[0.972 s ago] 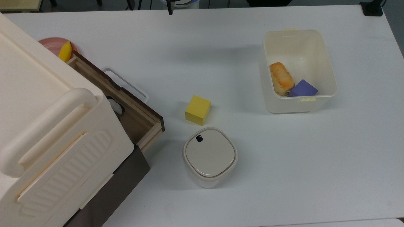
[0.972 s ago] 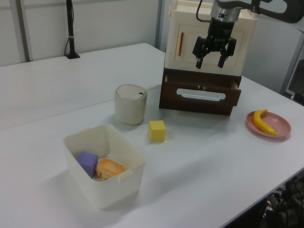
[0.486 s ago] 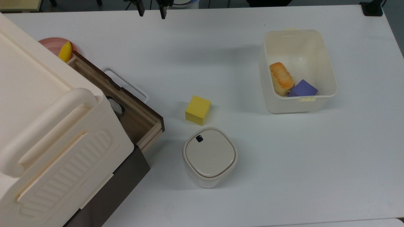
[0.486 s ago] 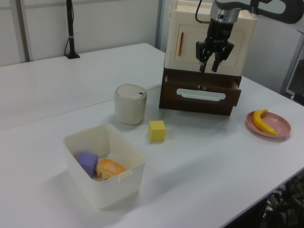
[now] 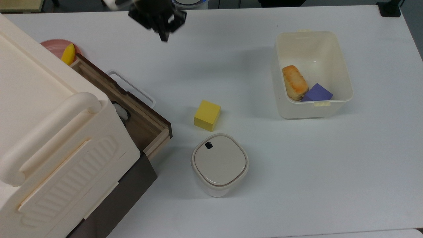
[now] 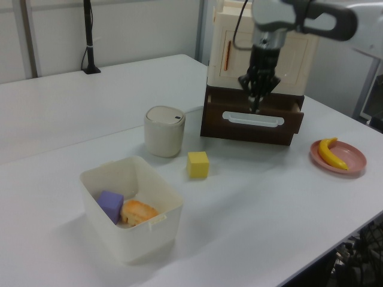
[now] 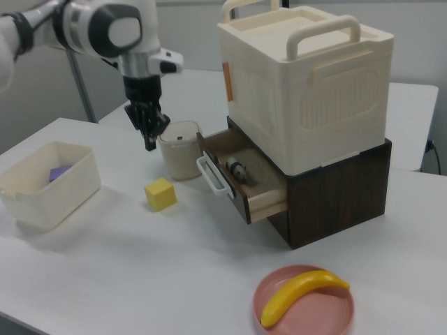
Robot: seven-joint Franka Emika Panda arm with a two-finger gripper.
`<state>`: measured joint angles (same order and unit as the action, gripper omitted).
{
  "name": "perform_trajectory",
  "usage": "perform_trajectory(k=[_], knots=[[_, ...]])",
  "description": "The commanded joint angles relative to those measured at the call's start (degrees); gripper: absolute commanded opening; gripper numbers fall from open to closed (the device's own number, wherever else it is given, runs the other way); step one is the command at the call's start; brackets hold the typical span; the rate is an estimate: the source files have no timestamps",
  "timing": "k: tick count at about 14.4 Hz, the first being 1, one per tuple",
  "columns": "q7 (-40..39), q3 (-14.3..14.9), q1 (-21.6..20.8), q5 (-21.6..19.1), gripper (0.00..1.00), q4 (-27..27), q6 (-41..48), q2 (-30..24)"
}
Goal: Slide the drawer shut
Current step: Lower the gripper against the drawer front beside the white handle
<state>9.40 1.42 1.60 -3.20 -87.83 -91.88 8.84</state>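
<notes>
The drawer (image 7: pixel 241 183) probably slides lightly on stiff wood; push the dark front beside the white handle (image 7: pixel 212 177). The gripper (image 7: pixel 150 142), jaws closed, hangs at its 9 o'clock in the right view.

Drawer (image 7: pixel 246 183): wide, shallow, light wood sides, dark brown wood-grain front, white loop handle (image 5: pixel 132 87). Pulled partly out of dark brown base under cream cabinet; small white object visible inside, near back

arm: ours reaches down from above, wrist near vertical | gripper (image 6: pixel 256 107) (image 7: pixel 149 144) (image 5: pixel 164 38): points at the worktop, holding nothing | fingers (image 7: pixel 148 139): pressed together
</notes>
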Motion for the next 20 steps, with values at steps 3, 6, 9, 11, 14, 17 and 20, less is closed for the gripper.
perform_trajectory(k=[3,6,9,11,14,17,20], knots=[[11.15,0.42,-1.07,-0.4,0.06,-0.94,-5.31,7.32],[16.6,0.77,-0.63,-0.22,0.06,-1.74,-10.68,9.07],[18.19,1.3,-0.54,-0.31,0.06,-1.38,-14.02,10.4],[18.99,2.26,-0.54,-0.31,0.06,-1.38,-15.7,10.49],[19.17,2.62,-0.37,-0.49,0.06,-1.21,-16.67,10.84],[19.08,3.32,-0.37,-0.49,0.06,-0.33,-17.02,11.11],[19.25,3.85,-0.1,-0.57,0.06,-0.33,-19.21,11.28]])
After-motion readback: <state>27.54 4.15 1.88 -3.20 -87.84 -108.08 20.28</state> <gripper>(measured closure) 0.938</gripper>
